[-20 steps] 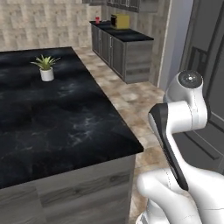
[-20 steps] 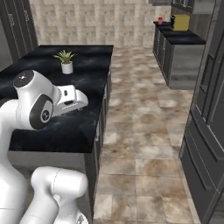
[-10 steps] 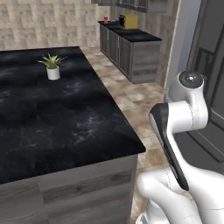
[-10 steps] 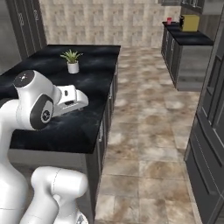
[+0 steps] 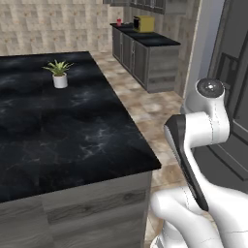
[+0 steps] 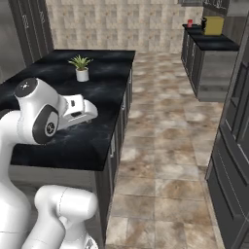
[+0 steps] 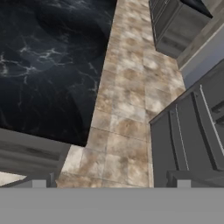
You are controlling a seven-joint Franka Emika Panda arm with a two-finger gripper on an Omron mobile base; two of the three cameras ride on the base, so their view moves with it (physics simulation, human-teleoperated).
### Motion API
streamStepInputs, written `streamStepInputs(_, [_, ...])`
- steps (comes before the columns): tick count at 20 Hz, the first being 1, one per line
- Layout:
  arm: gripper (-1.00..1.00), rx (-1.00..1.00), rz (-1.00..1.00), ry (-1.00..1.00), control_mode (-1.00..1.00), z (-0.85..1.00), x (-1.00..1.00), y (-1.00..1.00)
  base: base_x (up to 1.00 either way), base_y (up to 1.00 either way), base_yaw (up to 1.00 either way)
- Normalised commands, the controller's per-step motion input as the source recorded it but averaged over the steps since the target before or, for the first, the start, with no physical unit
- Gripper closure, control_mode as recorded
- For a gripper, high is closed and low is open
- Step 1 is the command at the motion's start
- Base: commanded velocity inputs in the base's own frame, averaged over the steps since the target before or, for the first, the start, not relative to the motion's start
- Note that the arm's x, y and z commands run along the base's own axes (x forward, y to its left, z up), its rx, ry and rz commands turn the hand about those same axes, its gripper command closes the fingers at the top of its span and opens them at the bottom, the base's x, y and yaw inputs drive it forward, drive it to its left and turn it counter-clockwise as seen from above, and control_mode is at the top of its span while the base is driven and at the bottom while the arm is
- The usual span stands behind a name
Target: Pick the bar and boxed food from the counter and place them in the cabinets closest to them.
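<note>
My gripper (image 7: 108, 183) is open, its two fingertips (image 7: 39, 183) far apart with nothing between them. It looks down past the edge of the black marble island counter (image 7: 43, 65) onto the tiled floor. The arm is folded close over the base, with the hand (image 6: 78, 109) short of the island's near end. A second black counter (image 5: 145, 41) (image 6: 209, 43) runs along the far wall under dark wall cabinets (image 5: 145, 4). On it stands a small red thing (image 6: 189, 22), too far off to tell whether it is the boxed food. The bar is out of view.
A potted plant (image 5: 59, 75) (image 6: 81, 68) stands on the island. A yellow boxy appliance (image 5: 144, 23) (image 6: 213, 25) sits on the far counter. Tall dark cupboard fronts (image 6: 233, 160) line the right side. A tiled aisle (image 6: 160, 146) runs between them and the island.
The whole picture has shifted, so the base has driven on: plant and far counter sit further right in the left base view. The arm's pose is unchanged and the gripper stays open.
</note>
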Motion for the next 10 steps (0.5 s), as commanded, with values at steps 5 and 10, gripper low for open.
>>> streamStepInputs(5, [-1.00, 0.00, 0.00, 0.00, 1.00, 0.00, 0.00, 0.00, 0.14, -0.48, 0.02])
streamStepInputs(10, [-1.00, 0.00, 0.00, 0.00, 1.00, 0.00, 0.00, 0.00, 0.24, -0.53, 0.05])
